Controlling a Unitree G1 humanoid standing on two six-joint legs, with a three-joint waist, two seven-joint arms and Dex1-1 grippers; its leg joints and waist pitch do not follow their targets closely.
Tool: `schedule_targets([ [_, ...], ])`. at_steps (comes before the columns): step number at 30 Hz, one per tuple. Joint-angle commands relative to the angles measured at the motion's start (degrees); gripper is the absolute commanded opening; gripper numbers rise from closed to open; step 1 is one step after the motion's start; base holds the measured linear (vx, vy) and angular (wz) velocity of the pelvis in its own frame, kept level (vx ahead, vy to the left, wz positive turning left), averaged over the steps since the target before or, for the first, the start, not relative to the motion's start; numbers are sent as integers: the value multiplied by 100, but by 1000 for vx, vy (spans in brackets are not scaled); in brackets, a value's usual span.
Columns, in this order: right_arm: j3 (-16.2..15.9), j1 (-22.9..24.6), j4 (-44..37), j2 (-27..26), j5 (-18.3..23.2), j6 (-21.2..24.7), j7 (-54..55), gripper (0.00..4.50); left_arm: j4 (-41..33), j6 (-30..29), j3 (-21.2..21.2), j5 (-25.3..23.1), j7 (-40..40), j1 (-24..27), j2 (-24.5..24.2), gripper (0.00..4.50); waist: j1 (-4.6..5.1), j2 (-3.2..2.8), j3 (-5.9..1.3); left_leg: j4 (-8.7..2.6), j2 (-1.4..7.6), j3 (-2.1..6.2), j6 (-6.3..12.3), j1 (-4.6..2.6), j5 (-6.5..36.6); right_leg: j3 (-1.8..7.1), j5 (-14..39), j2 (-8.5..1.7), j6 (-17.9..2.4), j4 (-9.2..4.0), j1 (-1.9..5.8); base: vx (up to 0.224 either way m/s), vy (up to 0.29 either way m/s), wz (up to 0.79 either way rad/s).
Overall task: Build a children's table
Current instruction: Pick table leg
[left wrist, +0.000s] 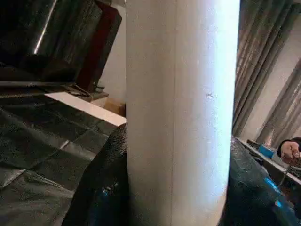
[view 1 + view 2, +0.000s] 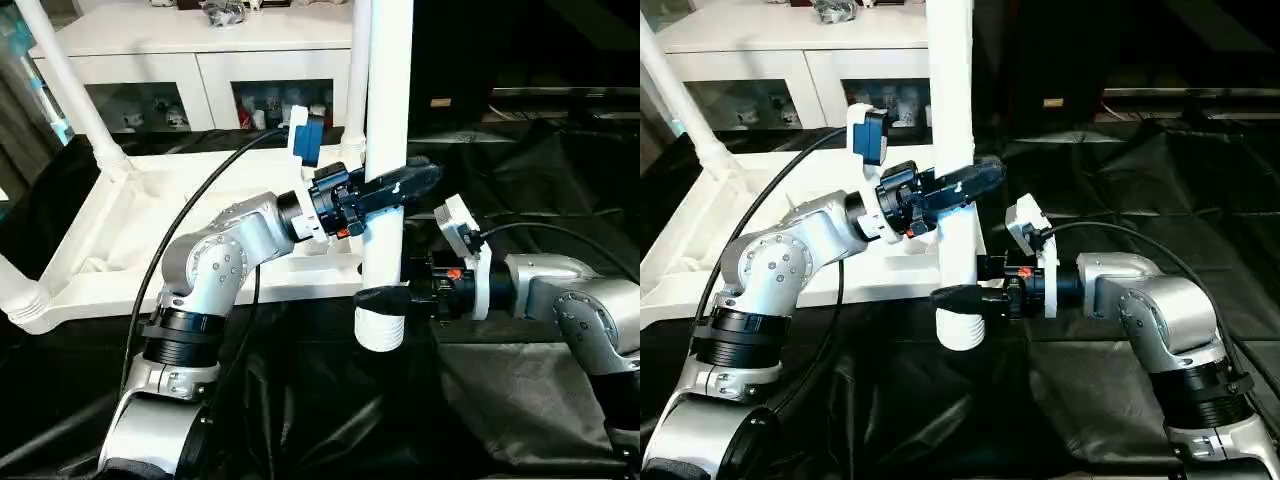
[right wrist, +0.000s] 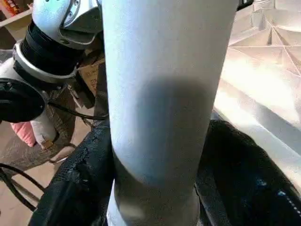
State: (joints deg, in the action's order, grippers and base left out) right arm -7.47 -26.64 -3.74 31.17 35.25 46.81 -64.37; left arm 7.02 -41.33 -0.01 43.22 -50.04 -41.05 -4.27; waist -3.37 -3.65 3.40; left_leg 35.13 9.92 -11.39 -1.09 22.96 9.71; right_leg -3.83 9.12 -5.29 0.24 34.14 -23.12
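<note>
Scene: black-cloth-draped bench [image 2: 520, 400] w/ children's table [image 2: 180, 215] lying upside down on it, ribbed underside facing up.

Tabletop: white, rectangular, at centre-left of head view. Legs already seated in corner sockets: one at near-left corner [image 2: 20, 295], one at far-left corner [image 2: 70, 85], leaning left; one at far-right [image 2: 357, 70], mostly hidden behind the held leg.

Loose leg [image 2: 388, 170]: white tube, held upright at near-right corner of tabletop, lower end w/ ribbed tip hanging just off the tabletop edge, above the black cloth. Tip does not touch the cloth.

Left end effector [image 2: 385, 192]: clamped on loose leg at mid-height, black fingers [image 1: 101, 188] either side of tube per left wrist view. Approaches from tabletop side.

Right end effector [image 2: 385, 298]: clamped on same leg lower down, just above ribbed tip, reaching in from opposite side; fingers [image 3: 77, 188] wrap tube per right wrist view.

Both grips on one leg, left above right, close together, not touching.

Background: white glass-door cabinet [image 2: 200, 70] behind bench, small items on shelves. Person's hand [image 1: 290, 150] at edge of left wrist view, well apart from the work.
</note>
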Motion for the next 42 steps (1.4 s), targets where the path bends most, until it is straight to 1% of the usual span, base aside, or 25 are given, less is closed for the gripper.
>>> schedule_targets([
  [1, -89, -101, 51, 29, -31, -67, -42, 298, -253, -75, -1, 189, -127, 8, 11, 183, -10, 179, -462, -349, 265, 137, 347, -144, 927, 204, 1843, -285, -1106, -417, 274, 0, 0, 0],
  [8, -163, -94, 6, 83, 15, -42, -285, 298, -252, -70, -21, 168, -153, 22, -4, 183, -8, 179, -458, -353, 275, 143, 344, -144, 958, 204, 1864, -288, -1114, -416, 276, 0, 0, 0],
  [11, -177, -94, 8, 87, 22, -45, -328, 298, -255, -72, -22, 170, -161, 21, -1, 183, -6, 183, -454, -349, 266, 138, 331, -148, 989, 205, 1958, -285, -1079, -428, 271, 0, 0, 0],
  [12, -190, -86, -6, 92, 31, -49, -366, 298, -274, -81, -28, 183, -160, 26, -7, 183, -3, 205, -452, -353, 268, 138, 326, -145, 1000, 201, 1992, -284, -1065, -433, 274, 0, 0, 0],
  [13, -199, -83, -1, 95, 22, -56, -381, 298, -282, -86, -29, 185, -160, 27, -11, 183, -9, 192, -454, -353, 271, 143, 323, -148, 996, 201, 1993, -289, -1065, -426, 275, 0, 0, 0],
  [14, -200, -82, 1, 95, 20, -58, -382, 280, -284, -87, -29, 186, -159, 28, -12, 183, -7, 185, -452, -354, 273, 144, 316, -148, 1002, 202, 1991, -286, -1062, -428, 269, 0, 0, 0],
  [15, -204, -77, 13, 96, 7, -72, -387, 270, -298, -95, -32, 188, -159, 34, -17, 183, -6, 191, -451, -357, 270, 144, 309, -144, 1022, 200, 2001, -283, -1056, -428, 273, 0, 0, 0],
  [17, -200, -75, 27, 92, -2, -86, -390, 260, -319, -109, -39, 195, -170, 45, -33, 183, -7, 194, -455, -357, 272, 146, 304, -144, 1019, 203, 1981, -286, -1056, -426, 272, 0, 0, 0],
  [18, -198, -74, 30, 90, -5, -92, -391, 237, -325, -112, -42, 196, -174, 49, -37, 183, -6, 189, -453, -360, 276, 147, 300, -146, 1033, 202, 1972, -287, -1061, -426, 271, 0, 0, 0],
  [20, -195, -72, 33, 88, -8, -99, -392, 237, -336, -118, -44, 196, -177, 56, -41, 183, -10, 189, -456, -358, 276, 146, 300, -153, 1033, 204, 1960, -286, -1066, -425, 267, 0, 0, 0],
  [21, -181, -68, 41, 77, -9, -130, -397, 222, -353, -133, -62, 191, -198, 69, -54, 183, -9, 184, -456, -356, 274, 145, 297, -150, 1036, 204, 1944, -286, -1076, -426, 269, 0, 0, 0],
  [25, -139, -108, 70, 37, -13, -182, -369, 221, -360, -141, -84, 188, -218, 76, -72, 183, -8, 189, -458, -356, 272, 144, 292, -150, 1030, 204, 1934, -286, -1081, -423, 269, 0, 0, 0],
  [26, -126, -117, 82, 29, -4, -171, -361, 245, -361, -138, -90, 185, -220, 79, -74, 183, -6, 180, -457, -358, 274, 147, 293, -148, 1028, 203, 1928, -286, -1083, -423, 271, 0, 0, 0],
  [27, -107, -130, 99, 18, 16, -139, -353, 245, -361, -135, -95, 184, -218, 81, -78, 183, -3, 182, -455, -358, 274, 144, 289, -157, 1061, 203, 1941, -280, -1090, -427, 262, 0, 0, 0],
  [29, -74, -147, 121, 2, 53, -87, -345, 278, -363, -131, -102, 182, -216, 86, -83, 183, -4, 182, -454, -359, 272, 145, 279, -154, 1078, 201, 1957, -282, -1091, -428, 267, 0, 0, 0],
  [30, -30, -159, 136, -20, 62, -94, -316, 281, -365, -129, -109, 178, -217, 93, -91, 183, -1, 174, -457, -358, 269, 147, 278, -150, 1071, 201, 1945, -282, -1087, -427, 270, 0, 0, 0],
  [32, -13, -162, 138, -29, 51, -120, -297, 295, -365, -129, -112, 175, -219, 95, -94, 183, -3, 178, -459, -357, 270, 146, 277, -153, 1058, 202, 1923, -281, -1095, -425, 268, 0, 0, 0],
  [33, 6, -157, 132, -31, 42, -142, -285, 295, -367, -129, -119, 171, -224, 102, -101, 183, -5, 160, -457, -360, 272, 149, 274, -153, 1059, 202, 1910, -281, -1105, -420, 269, 0, 0, 0],
  [35, 7, -137, 85, 1, 81, -138, -343, 303, -375, -132, -127, 170, -224, 108, -104, 183, -2, 170, -459, -360, 272, 147, 267, -157, 1080, 202, 1910, -279, -1101, -423, 269, 0, 0, 0],
  [41, 41, -101, 18, 27, 167, -99, -394, 303, -392, -137, -155, 169, -236, 129, -117, 183, -6, 168, -464, -355, 271, 146, 292, -147, 1034, 203, 1817, -282, -1131, -413, 279, 0, 0, 0],
  [42, 44, -104, 20, 27, 172, -97, -396, 303, -390, -136, -158, 168, -239, 128, -119, 183, -6, 167, -462, -356, 272, 145, 291, -154, 1049, 201, 1853, -280, -1126, -417, 272, 0, 0, 0],
])
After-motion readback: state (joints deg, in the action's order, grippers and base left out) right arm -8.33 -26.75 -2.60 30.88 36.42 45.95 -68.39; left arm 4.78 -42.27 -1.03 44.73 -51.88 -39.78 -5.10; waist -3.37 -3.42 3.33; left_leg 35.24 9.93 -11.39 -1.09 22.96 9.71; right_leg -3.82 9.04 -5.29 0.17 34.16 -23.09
